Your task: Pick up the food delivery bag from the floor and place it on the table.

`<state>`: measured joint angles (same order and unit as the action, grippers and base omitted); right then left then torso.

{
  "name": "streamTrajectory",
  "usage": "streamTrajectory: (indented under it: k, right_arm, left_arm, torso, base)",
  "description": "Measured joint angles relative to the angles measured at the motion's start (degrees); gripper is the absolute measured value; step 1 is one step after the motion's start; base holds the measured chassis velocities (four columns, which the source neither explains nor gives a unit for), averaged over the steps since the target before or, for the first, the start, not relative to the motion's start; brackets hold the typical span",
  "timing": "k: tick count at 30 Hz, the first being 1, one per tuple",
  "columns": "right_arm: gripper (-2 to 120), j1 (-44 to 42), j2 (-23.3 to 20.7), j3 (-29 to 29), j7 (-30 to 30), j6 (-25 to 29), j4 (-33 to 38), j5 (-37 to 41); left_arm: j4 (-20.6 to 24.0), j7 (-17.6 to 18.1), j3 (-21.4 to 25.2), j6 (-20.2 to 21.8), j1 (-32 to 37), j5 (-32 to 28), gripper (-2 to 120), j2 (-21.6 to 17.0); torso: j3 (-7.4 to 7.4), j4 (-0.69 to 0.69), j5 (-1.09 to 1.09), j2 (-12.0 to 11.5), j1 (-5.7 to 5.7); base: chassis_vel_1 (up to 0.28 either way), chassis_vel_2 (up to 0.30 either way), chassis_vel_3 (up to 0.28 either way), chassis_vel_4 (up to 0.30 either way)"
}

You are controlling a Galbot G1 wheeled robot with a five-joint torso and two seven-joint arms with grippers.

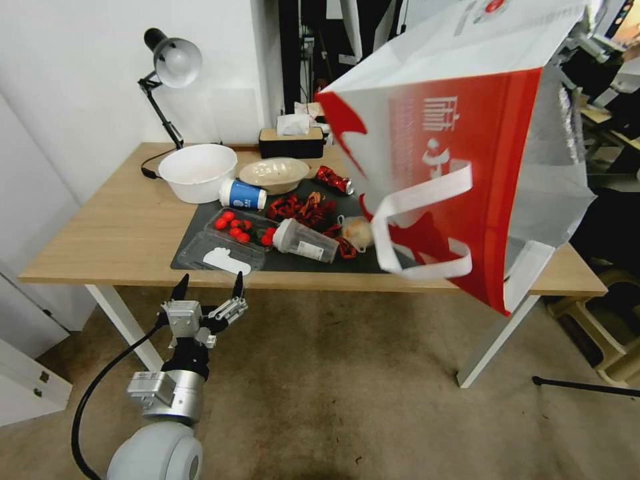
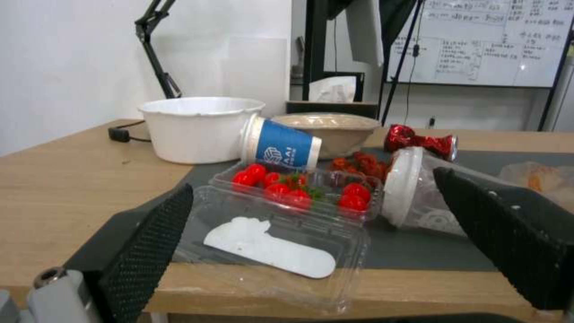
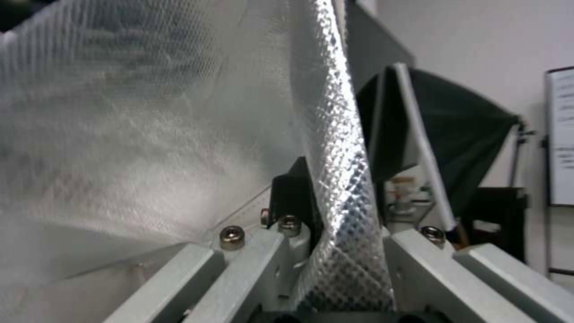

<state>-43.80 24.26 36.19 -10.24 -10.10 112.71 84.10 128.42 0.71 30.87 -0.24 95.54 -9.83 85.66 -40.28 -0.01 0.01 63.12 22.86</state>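
Note:
The food delivery bag (image 1: pixel 467 167) hangs tilted in the air above the right part of the table (image 1: pixel 113 227), its red face with white characters and a white strap handle (image 1: pixel 413 200) toward me. Its silver foil lining (image 3: pixel 335 179) is pinched between the jaws of my right gripper (image 3: pixel 335 215), which is shut on the bag's rim. Below the table's front edge, over the floor (image 1: pixel 333 380), my left gripper (image 1: pixel 210 287) stands open and holds nothing. In the left wrist view the left gripper (image 2: pixel 314 184) faces the table's front edge.
On the dark grey mat (image 1: pixel 198 225) lie a clear box of cherry tomatoes (image 1: pixel 241 230), a tipped blue cup (image 1: pixel 243 195), a clear lidded cup (image 1: pixel 303 241) and red crayfish shells. A white bowl (image 1: pixel 198 172), a beige bowl (image 1: pixel 273 173), a tissue box (image 1: pixel 292 141) and a lamp (image 1: pixel 170 73) stand behind.

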Motion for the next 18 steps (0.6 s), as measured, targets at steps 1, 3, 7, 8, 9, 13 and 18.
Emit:
streamTrajectory:
  k: [1, 3, 7, 8, 9, 13, 18]
  right_arm:
    - [0, -0.12, 0.25, 0.79, 1.12, 0.07, -0.28, -0.1]
    - [0, -0.2, 0.5, 1.67, 2.34, 0.08, -0.62, -0.19]
    - [0, -1.21, 0.9, 3.13, 5.33, 0.02, -0.96, -0.6]
    - [0, -1.49, 1.04, 3.34, 6.18, -0.1, -0.94, -0.74]
    - [0, -1.72, 1.25, 3.52, 6.93, -0.31, -0.91, -0.95]
    - [0, -2.29, 1.9, 4.05, 9.08, -1.27, -0.81, -1.77]
    - [0, -3.18, 2.74, 4.52, 12.07, -2.14, -0.23, -3.1]
  left_arm:
    - [-0.1, -0.01, -0.01, 0.0, -0.02, 0.0, 100, -0.01]
    - [-0.13, -0.01, -0.02, -0.01, -0.02, 0.0, 100, -0.03]
    - [-0.24, -0.04, -0.01, -0.02, -0.02, 0.0, 100, -0.1]
    - [-0.31, -0.04, -0.01, -0.06, -0.02, 0.0, 100, -0.09]
    - [-0.33, -0.05, -0.02, -0.1, -0.01, 0.0, 100, -0.08]
    - [-0.38, -0.07, -0.02, -0.23, 0.05, 0.0, 100, -0.04]
    - [-0.38, -0.07, 0.03, -0.27, 0.05, 0.0, 100, -0.06]
  torso:
    - [0.0, 0.0, 0.0, 0.0, 0.0]
    - [0.0, 0.0, 0.0, 0.0, 0.0]
    - [0.01, 0.0, 0.0, 0.0, -0.01]
    - [0.01, 0.0, 0.0, 0.0, -0.01]
    - [0.01, 0.0, -0.01, 0.0, -0.01]
    - [0.01, 0.01, -0.01, 0.0, -0.01]
    - [0.01, 0.0, -0.01, 0.0, -0.01]
  base:
    - [0.0, 0.0, 0.0, 0.0]
    - [0.0, 0.0, 0.0, 0.0]
    - [0.0, 0.0, 0.0, 0.0]
    - [0.0, 0.0, 0.0, 0.0]
    - [0.0, 0.0, 0.0, 0.0]
    - [0.0, 0.0, 0.0, 0.0]
    - [0.0, 0.0, 0.0, 0.0]
